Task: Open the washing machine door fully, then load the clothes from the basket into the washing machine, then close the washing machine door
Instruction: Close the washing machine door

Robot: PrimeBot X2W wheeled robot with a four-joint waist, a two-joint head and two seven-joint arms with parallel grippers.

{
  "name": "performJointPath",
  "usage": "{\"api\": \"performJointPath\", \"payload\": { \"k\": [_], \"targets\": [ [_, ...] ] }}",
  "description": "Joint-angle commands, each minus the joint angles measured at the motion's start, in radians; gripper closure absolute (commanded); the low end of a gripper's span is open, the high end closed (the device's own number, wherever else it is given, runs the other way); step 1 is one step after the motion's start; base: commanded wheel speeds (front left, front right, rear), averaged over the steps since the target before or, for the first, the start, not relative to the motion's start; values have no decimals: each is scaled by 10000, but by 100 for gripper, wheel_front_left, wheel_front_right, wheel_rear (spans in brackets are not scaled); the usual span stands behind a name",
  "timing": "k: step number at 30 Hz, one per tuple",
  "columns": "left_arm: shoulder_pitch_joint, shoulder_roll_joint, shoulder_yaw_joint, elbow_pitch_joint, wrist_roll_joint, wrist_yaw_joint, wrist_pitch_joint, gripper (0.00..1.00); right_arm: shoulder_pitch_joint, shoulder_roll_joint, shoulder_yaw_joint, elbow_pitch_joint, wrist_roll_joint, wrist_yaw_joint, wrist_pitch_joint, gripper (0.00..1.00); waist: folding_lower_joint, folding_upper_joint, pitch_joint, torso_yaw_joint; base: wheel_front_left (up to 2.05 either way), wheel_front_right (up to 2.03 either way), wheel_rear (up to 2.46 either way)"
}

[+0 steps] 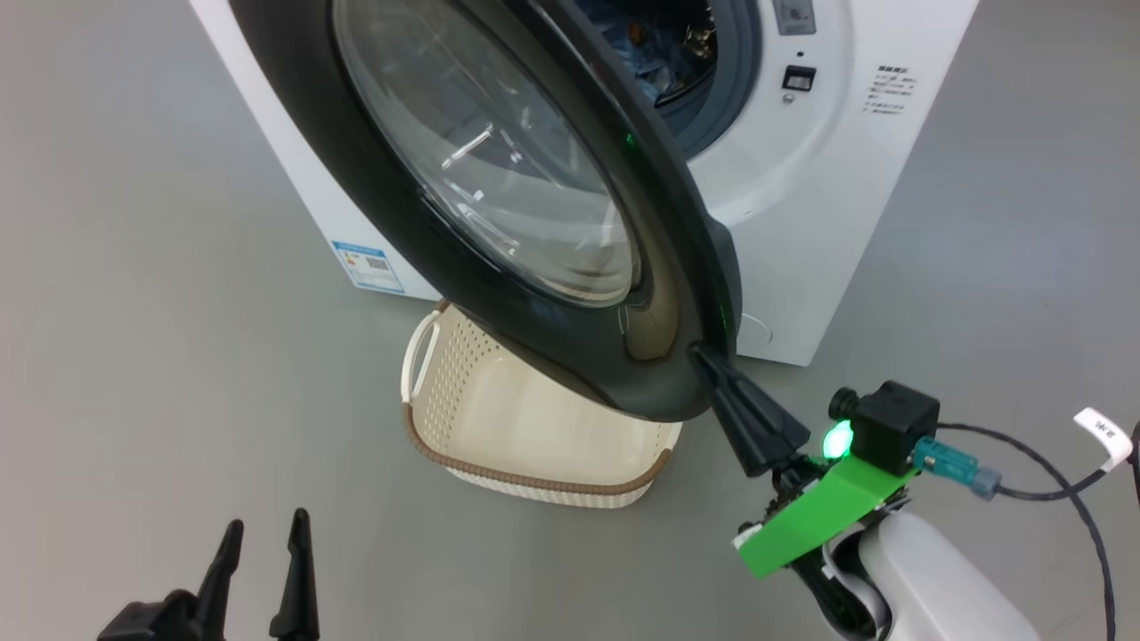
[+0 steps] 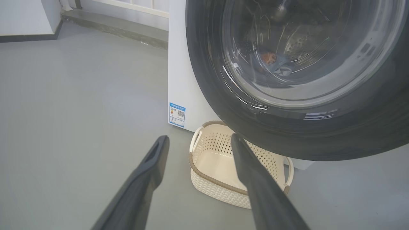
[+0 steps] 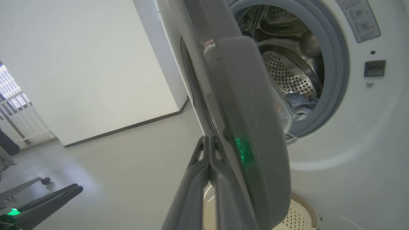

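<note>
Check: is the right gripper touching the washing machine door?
Touching. In the head view the shut right gripper meets the lower rim of the washing machine door with no gap showing between them.

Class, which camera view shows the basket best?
The left wrist view: the basket shows its rim, both handles and bare inside, though a finger of the left gripper crosses it. In the head view the washing machine door hides its far part. The right wrist view catches a perforated strip of it.

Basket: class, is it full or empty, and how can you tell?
Empty: the basket shows a bare floor; the clothes lie in the drum.
</note>
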Motion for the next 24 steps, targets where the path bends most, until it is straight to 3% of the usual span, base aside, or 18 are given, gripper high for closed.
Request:
{"api": "performJointPath", "payload": {
  "k": [1, 24],
  "targets": [
    [-346, 78, 275, -188, -60, -15, -66, 0, -289, 93, 70, -190, 108, 62, -48, 100, -1, -1, 150, 121, 0, 0, 0],
    [-1465, 78, -264, -439, -470, -15, -67, 0, -2910, -36, -2970, 328, -14, 62, -48, 100, -1, -1, 1922, 659, 0, 0, 0]
  ]
}}
